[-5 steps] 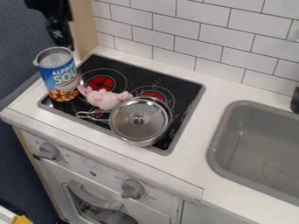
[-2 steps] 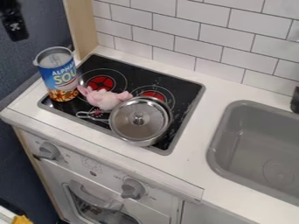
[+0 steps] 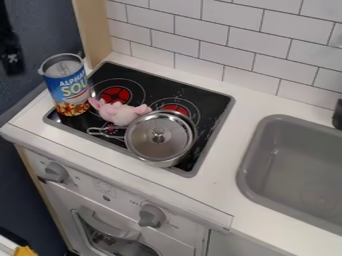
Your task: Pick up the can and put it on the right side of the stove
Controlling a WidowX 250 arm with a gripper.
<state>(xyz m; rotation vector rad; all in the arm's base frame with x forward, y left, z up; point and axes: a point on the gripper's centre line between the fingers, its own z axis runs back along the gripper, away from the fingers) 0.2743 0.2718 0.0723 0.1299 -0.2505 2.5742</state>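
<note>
At the upper left edge of the camera view is part of the black gripper (image 3: 10, 52), dark against the dark blue background and left of the can, apart from it. The can (image 3: 67, 86), with a blue label and a red-orange base, stands upright on the left front corner of the black stove (image 3: 206, 100). A pink plush toy (image 3: 120, 113) lies on the stove just right of the can. Beside the toy, toward the right front, sits a metal pot with a lid (image 3: 159, 136).
The pot's handle (image 3: 105, 131) points left toward the can. Right of the stove runs white counter (image 3: 224, 145), then a grey sink (image 3: 294, 165). A wooden post (image 3: 95, 32) rises behind the can, and a tiled wall (image 3: 220, 40) bounds the back.
The black gripper has shifted left, away from the post, to the view's left edge, and a little lower since the middle frame. Can, toy and pot have stayed put.
</note>
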